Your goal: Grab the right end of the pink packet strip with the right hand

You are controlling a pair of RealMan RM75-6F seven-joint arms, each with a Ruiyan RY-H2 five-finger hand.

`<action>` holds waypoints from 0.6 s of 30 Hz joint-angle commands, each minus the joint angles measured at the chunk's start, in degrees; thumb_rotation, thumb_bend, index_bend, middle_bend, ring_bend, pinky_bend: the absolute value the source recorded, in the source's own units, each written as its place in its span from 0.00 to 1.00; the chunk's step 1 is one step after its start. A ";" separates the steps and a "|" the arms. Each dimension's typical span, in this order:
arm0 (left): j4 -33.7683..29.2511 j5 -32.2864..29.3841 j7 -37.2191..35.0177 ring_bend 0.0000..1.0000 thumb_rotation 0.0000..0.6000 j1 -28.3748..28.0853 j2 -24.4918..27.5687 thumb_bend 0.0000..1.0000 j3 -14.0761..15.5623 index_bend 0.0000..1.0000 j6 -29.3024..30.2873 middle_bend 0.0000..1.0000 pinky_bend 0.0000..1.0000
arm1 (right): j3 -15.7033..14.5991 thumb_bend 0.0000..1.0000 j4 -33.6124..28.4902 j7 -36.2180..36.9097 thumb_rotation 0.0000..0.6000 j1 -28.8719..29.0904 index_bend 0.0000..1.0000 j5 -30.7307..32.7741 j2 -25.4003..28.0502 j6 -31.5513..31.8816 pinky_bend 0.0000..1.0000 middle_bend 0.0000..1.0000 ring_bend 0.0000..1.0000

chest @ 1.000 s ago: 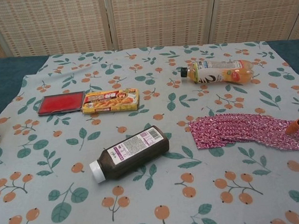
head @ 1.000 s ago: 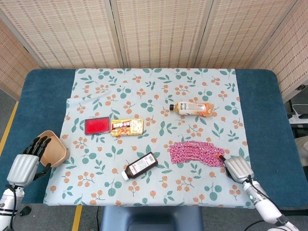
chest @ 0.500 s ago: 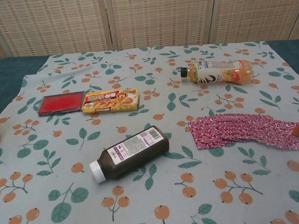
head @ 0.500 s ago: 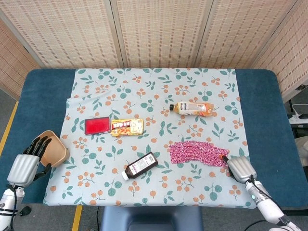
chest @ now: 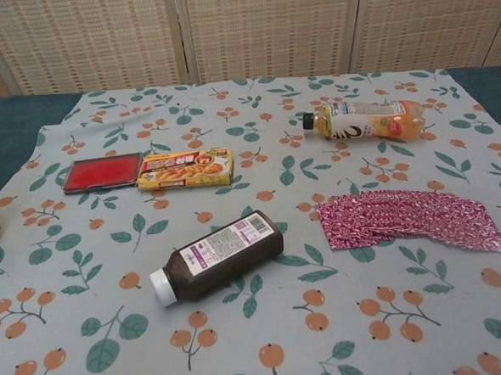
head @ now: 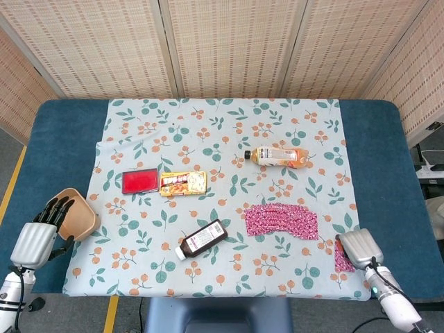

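Note:
The pink packet strip (head: 281,220) lies bunched on the floral cloth right of centre; the chest view shows it as a fanned pile (chest: 406,220). A separate pink stretch, the strip's right end (head: 340,257), sits by the cloth's front right corner, and cloth shows between it and the pile. My right hand (head: 361,248) is right against this end and holds it; its fingers are hidden under the hand's back. The chest view does not show this hand. My left hand (head: 40,234) hovers off the cloth's left edge, fingers apart, holding nothing.
A tan bowl (head: 78,214) sits beside my left hand. A dark brown bottle (head: 202,239) lies left of the strip. An orange drink bottle (head: 280,156) lies behind the strip. A red case (head: 140,181) and a snack box (head: 184,183) lie at mid-left.
My right hand has drawn back toward the front right corner, leaving the chest view. A pink end of the strip went with it, away from the pile. The left hand stayed put.

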 commanded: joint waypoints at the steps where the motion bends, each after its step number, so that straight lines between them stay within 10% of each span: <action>1: -0.02 -0.01 -0.01 0.06 1.00 -0.02 0.01 0.37 0.00 0.05 -0.04 0.06 0.33 | -0.22 0.99 -1.07 -1.22 1.00 -0.14 0.57 1.00 0.81 0.42 0.85 0.79 0.75; 18: 0.06 -0.10 0.23 0.06 1.00 -0.22 -0.05 0.37 0.11 0.05 -0.58 0.06 0.33 | 0.50 0.99 5.83 15.31 1.00 0.87 0.32 -11.53 -3.60 3.91 0.85 0.79 0.75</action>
